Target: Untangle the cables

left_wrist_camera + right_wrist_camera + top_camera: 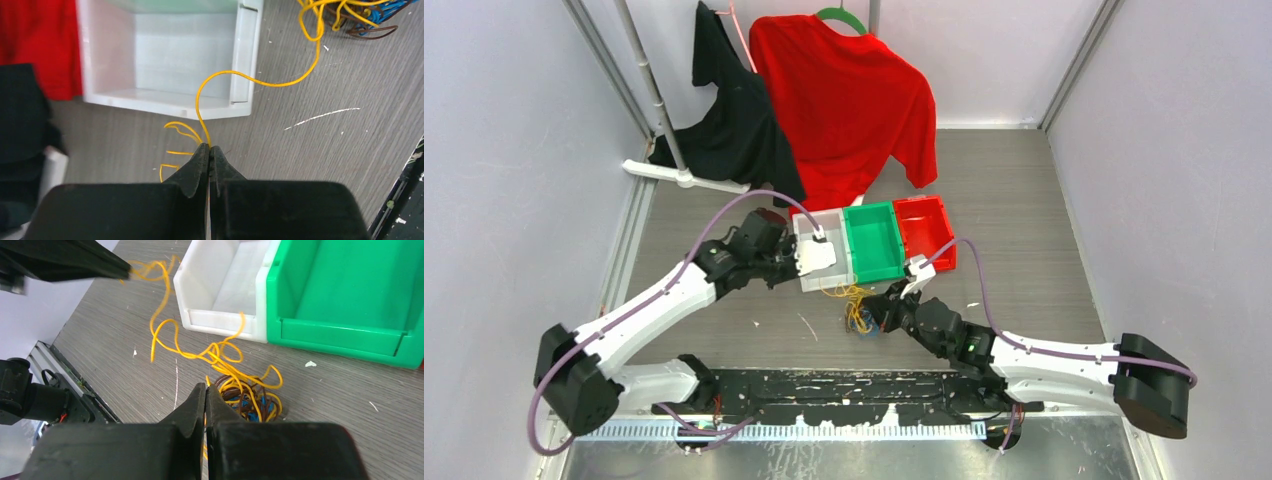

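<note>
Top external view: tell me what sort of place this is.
Probably a robot lab test cell: plain panel walls box in a table, two robot arms are bolted at its near edge, and staged props lie about, namely sorting bins, hung shirts and tangled cables.

Left claw (209, 150), right claw (205, 390), both closed

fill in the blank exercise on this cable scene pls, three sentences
1. The thin wire-like cable pinched in the left gripper is ____ in colour.
2. Between the white plastic bin and the red plastic bin stands a ____ one.
3. The right gripper, at the tangled heap of orange-yellow, blue and dark brown cables, has its jaws ____.
Missing words: orange-yellow; green; shut.
</note>
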{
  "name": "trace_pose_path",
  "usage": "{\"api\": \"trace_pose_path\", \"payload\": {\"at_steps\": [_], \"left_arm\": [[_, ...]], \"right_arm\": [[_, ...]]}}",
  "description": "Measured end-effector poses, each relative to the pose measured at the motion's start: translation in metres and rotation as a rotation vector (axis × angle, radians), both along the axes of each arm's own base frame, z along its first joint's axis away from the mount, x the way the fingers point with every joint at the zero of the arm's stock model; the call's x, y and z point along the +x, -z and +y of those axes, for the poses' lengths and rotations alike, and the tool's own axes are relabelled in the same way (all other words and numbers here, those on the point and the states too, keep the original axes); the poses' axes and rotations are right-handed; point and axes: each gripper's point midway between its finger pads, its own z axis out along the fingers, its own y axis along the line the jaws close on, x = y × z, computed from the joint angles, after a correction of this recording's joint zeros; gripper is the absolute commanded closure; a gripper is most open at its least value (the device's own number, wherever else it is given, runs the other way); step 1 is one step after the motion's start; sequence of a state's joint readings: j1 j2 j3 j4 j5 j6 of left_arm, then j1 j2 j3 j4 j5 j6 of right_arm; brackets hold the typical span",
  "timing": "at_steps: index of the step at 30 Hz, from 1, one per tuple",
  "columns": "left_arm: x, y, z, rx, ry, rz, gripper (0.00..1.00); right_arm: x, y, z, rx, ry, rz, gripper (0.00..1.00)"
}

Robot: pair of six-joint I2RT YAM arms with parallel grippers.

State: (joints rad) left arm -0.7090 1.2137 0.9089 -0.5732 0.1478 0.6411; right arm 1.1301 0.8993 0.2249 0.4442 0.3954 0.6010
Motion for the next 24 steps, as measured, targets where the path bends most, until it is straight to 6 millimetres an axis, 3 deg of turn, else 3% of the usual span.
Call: {"api": "trace_pose_path", "payload": {"at_steps": [3, 7, 8, 10, 15, 19, 24], "left_arm": [[-0.002, -0.034, 0.004, -0.037, 0.015, -0.065, 1.0], [-0.002, -0.076, 0.006, -0.072, 0.055, -0.169, 1.0], [-0.001, -0.088, 0.007, -0.082, 0.069, -0.206, 1.0], [-0.001, -0.108, 0.008, -0.099, 0.094, -0.275, 1.0], [-0.001, -0.143, 0.012, -0.106, 0.17, -0.44, 1.0], [-0.001, -0.166, 0.008, -0.122, 0.23, -0.533, 1.0], [-0.003, -0.201, 0.0, -0.164, 0.276, -0.622, 1.0]], "right_arm": [[-0.002, 0.001, -0.003, -0.012, -0.001, 0.004, 0.89], [-0.003, 0.0, -0.006, -0.038, -0.007, -0.005, 0.4], [-0.003, -0.004, -0.006, -0.048, -0.015, -0.015, 0.3], [-0.002, -0.014, -0.003, -0.054, -0.03, -0.036, 0.2], [-0.001, -0.061, 0.016, -0.048, -0.109, -0.142, 0.13], [0.001, -0.096, 0.051, -0.066, -0.214, -0.215, 0.14], [0.015, -0.107, 0.096, -0.112, -0.283, -0.264, 0.27]]}}
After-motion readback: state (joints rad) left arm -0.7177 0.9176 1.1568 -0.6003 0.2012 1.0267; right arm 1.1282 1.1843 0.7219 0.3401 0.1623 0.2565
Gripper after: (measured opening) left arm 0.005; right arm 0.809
